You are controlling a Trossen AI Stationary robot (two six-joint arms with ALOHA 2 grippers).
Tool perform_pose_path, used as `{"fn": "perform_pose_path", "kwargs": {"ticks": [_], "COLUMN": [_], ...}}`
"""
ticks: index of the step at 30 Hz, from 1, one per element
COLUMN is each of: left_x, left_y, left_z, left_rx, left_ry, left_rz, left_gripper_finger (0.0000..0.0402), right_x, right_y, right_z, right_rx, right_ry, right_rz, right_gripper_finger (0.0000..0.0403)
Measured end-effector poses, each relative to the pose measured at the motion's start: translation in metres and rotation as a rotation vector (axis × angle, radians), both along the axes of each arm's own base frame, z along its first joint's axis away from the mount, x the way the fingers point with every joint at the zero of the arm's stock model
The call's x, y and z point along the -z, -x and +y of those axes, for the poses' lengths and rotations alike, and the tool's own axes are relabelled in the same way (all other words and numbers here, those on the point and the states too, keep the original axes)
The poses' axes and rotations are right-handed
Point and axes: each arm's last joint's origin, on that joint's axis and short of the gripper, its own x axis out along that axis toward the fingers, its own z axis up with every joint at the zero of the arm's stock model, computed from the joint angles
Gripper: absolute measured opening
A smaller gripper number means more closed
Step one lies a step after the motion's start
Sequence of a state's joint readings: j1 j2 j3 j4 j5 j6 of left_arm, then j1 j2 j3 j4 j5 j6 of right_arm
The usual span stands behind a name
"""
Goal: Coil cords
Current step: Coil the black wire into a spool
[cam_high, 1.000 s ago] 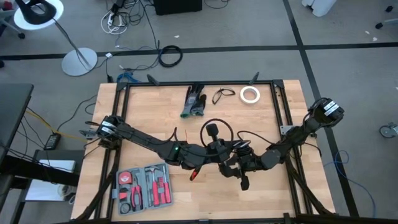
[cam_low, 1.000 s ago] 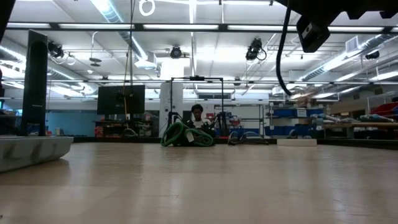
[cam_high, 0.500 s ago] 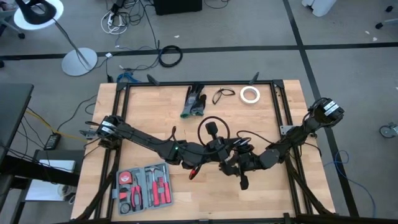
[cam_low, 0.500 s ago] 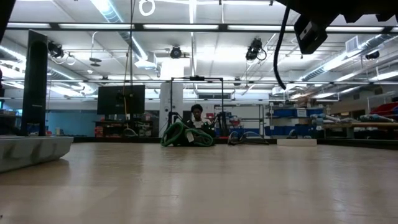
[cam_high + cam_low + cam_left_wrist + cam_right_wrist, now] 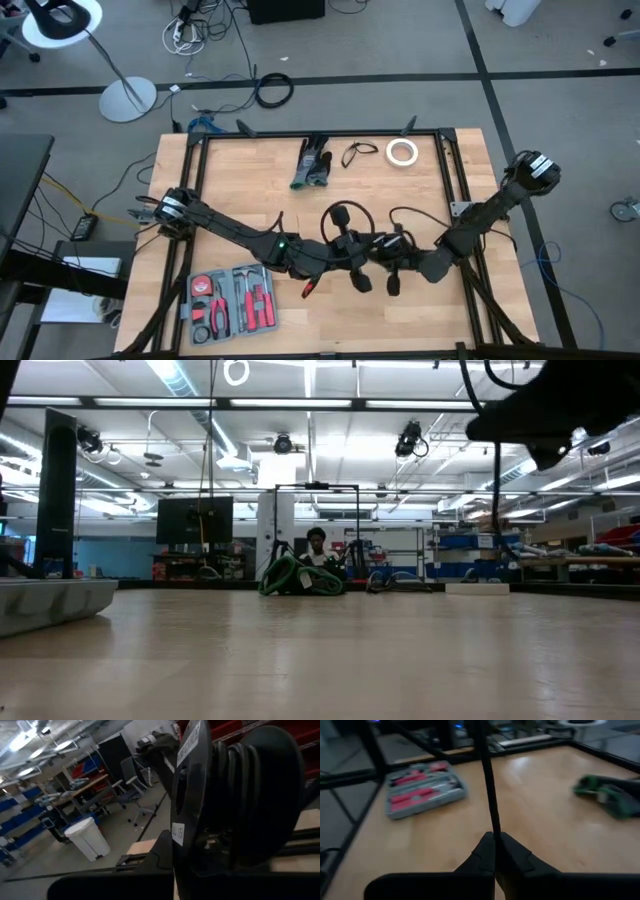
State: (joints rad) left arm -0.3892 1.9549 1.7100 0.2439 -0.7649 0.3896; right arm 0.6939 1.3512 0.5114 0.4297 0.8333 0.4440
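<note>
Table [image 5: 230,180]: pale wooden top inside a dark metal frame, seen from above.

Cord [image 5: 345,215]: thin, black. It runs down from the spool in the left gripper to the right one, in the cluster where both arms meet. A further black strand [image 5: 405,213] arcs beside the right arm. In the right wrist view the cord [image 5: 489,795] rises as one taut line straight from the fingertips.

Right gripper [image 5: 495,839]: fingers pressed together, pinching the cord between their tips. In the overhead view it [image 5: 392,268] sits low and centre on the table, reaching in from the right.

Left gripper [image 5: 352,262]: reaches in from the left and meets the right one at the centre; closed. It grips a black spool wound with cord. Its wrist view is filled by this spool, close up.

Tool case [image 5: 232,302]: open grey tray with red-handled tools, near the front left corner; also seen in the right wrist view [image 5: 425,787].

Gloves [image 5: 313,163]: a green and grey pair, at the back edge, centre.

Eyeglasses [image 5: 358,152]: thin and black, lying between the gloves and the tape.

Tape roll [image 5: 402,152]: white, at the back, right of centre.

Person [image 5: 317,546]: seated far off in the room beyond the table, in the low view.
</note>
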Motion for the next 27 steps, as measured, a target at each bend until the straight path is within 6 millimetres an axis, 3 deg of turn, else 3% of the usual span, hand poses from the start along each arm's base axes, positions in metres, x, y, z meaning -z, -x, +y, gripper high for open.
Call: {"fn": "perform_pose_path", "kwargs": {"ticks": [12, 17, 27], "left_x": [0.026, 0.037, 0.035], "left_y": [0.009, 0.015, 0.024], "left_z": [-0.011, -0.008, 0.006], "left_rx": [0.006, -0.058, -0.14], "left_ry": [0.06, 0.075, 0.089], "left_rz": [0.209, 0.305, 0.375], "left_gripper_finger": [0.0, 0.0, 0.0], "right_x": [-0.034, -0.047, -0.054], "right_y": [0.05, 0.066, 0.079], "right_z": [-0.027, -0.027, -0.018], "right_rx": [0.152, 0.135, 0.122], "right_ry": [0.048, 0.046, 0.067], "right_rz": [0.008, -0.044, -0.106], "right_gripper_finger": [0.0004, 0.0004, 0.0003]}}
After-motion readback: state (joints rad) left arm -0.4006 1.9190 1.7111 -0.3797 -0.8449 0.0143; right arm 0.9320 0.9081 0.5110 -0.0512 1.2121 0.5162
